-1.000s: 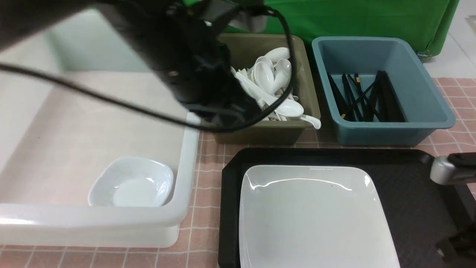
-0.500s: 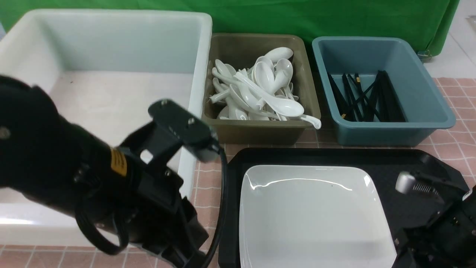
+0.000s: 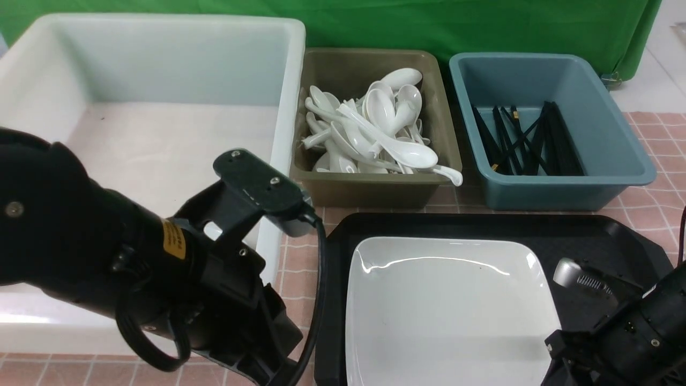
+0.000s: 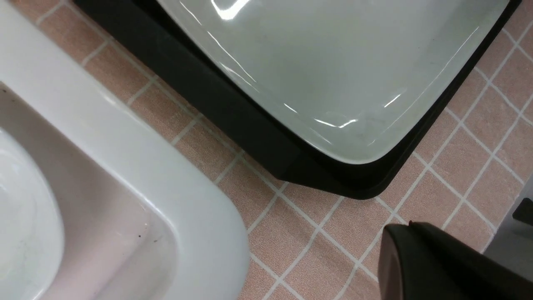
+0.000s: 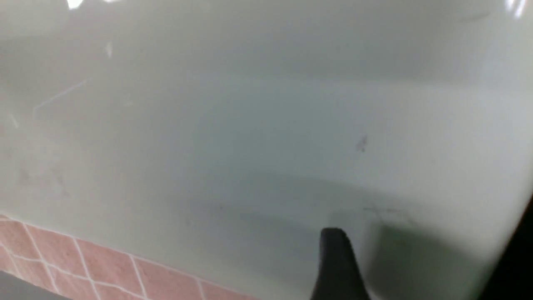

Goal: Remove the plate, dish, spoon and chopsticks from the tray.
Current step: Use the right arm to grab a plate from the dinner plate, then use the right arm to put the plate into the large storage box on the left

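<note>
Right hand (image 3: 568, 300): is hovering low at the near right corner of the plate (image 3: 445, 311), fingers spread and gripping nothing. Its ridged silver wrist camera is showing over the tray (image 3: 482, 220), just right of the plate's rim. In the right wrist view a dark fingertip (image 5: 335, 258) is hanging over the glossy white surface. Whether it is touching the plate, I cannot tell.
Left hand (image 4: 420, 254): is hanging over the checked tabletop (image 4: 316, 233), between the white tub (image 4: 125, 137) and the tray's near left corner. Its fingers are pressed together, with nothing seen between them.
Plate: is lying flat on the tray, filling its left and middle.
Dish (image 4: 21, 216): is sitting inside the tub, close to its near right corner.
Spoons (image 3: 375, 123): are lying piled in the olive bin (image 3: 445, 123), far of the tray.
Chopsticks (image 3: 525, 142): are lying in the blue bin (image 3: 616, 123), to the right of the olive one.
Key relation: the plate is lying left of the right hand, and its right edge is running near to far between the spread fingers. The right hand is clearly nearer. The left hand is standing apart, beyond the tray's rim.
Step, as judged: the right hand is lining up to pinch the plate's right rim.
Risk, as judged: the rim is glossy and shallow, so a pinch may slip.
</note>
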